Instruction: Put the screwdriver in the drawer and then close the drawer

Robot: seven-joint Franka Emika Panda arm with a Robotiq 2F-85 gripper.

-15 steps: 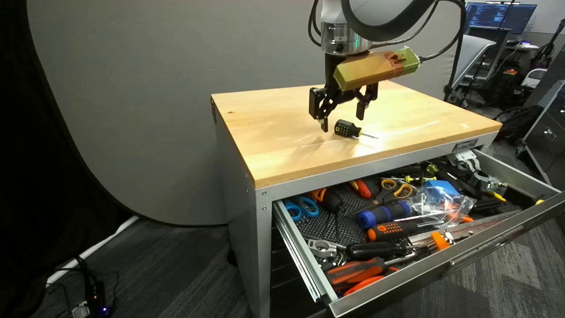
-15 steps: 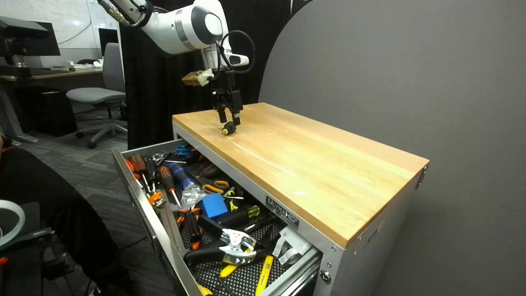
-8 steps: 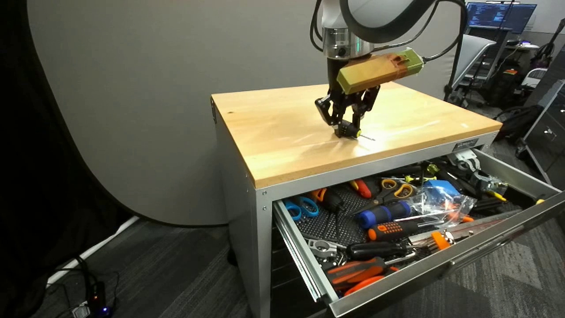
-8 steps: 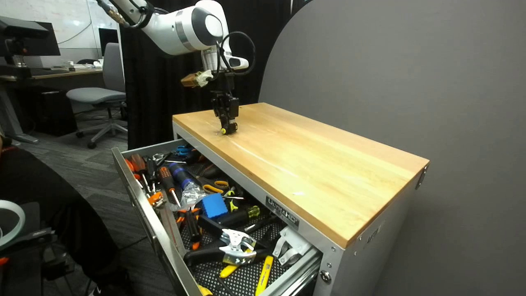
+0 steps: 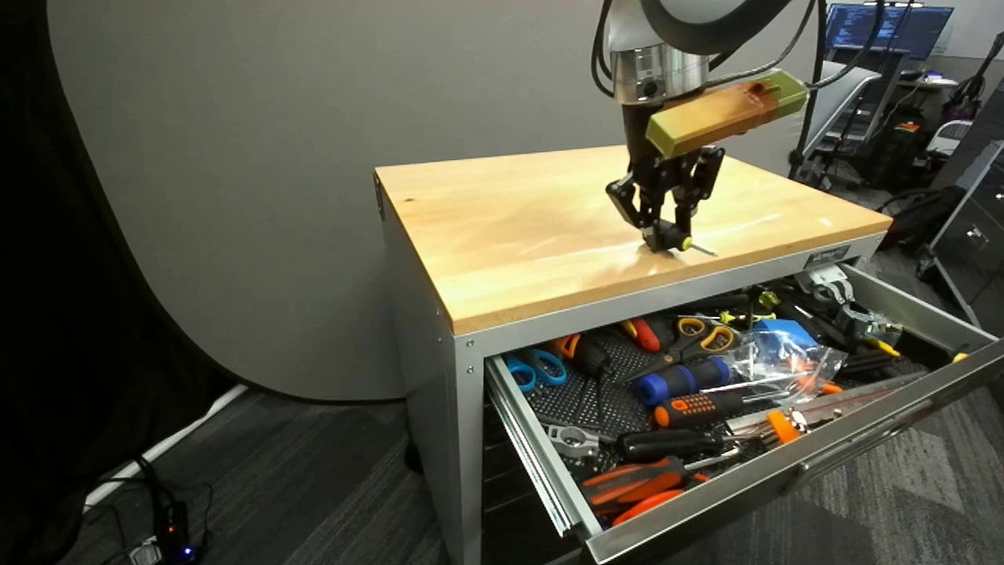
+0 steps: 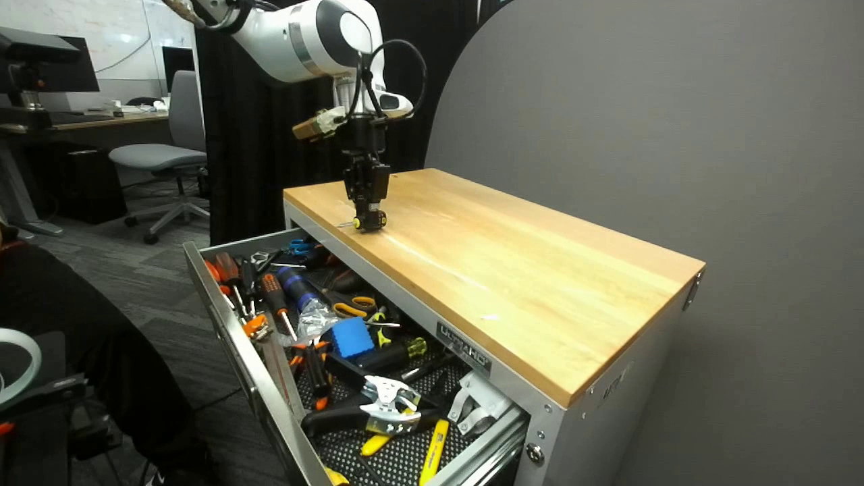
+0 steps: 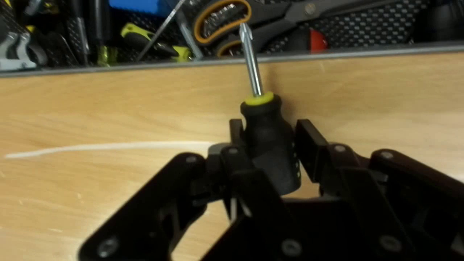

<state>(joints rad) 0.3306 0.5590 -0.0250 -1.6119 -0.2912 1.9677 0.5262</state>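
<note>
Stubby black-handled screwdriver (image 7: 267, 139) held by a black 2-fingered end effector (image 5: 667, 230). The fingers bear on opposite sides of the handle, narrowed to its girth; a yellow collar and a bright steel shaft project beyond them. Both stand over the pale wooden surface (image 6: 513, 270) of a grey metal workbench (image 5: 469, 439), near its front edge — whether the handle touches the wood cannot be told. The shaft points toward the wide, shallow grey metal drawer (image 5: 706, 497), which is pulled out beneath that edge; in the wrist view, the fluted tip is seen against the drawer's contents.

These contents, resting on a black textured liner, include orange-lined dark scissors (image 7: 297, 16), a bright blue block (image 6: 352, 337), a blue-and-black cylindrical tool (image 5: 681, 380), a crumpled clear plastic bag (image 5: 757, 357) just beside it, a black-and-orange handled tool (image 5: 698, 409) with a steel shank, and a silver metal spring clamp (image 6: 390, 399) with black grips.

The white-and-grey robot arm (image 6: 297, 44) descends from above, a yellow-and-brown box-shaped part (image 5: 725, 114) at its wrist. Background, in an exterior view: a grey office chair (image 6: 162, 154), a black curtain (image 6: 270, 148) and — behind the workbench — a grey panel with a curved edge (image 6: 641, 148).
</note>
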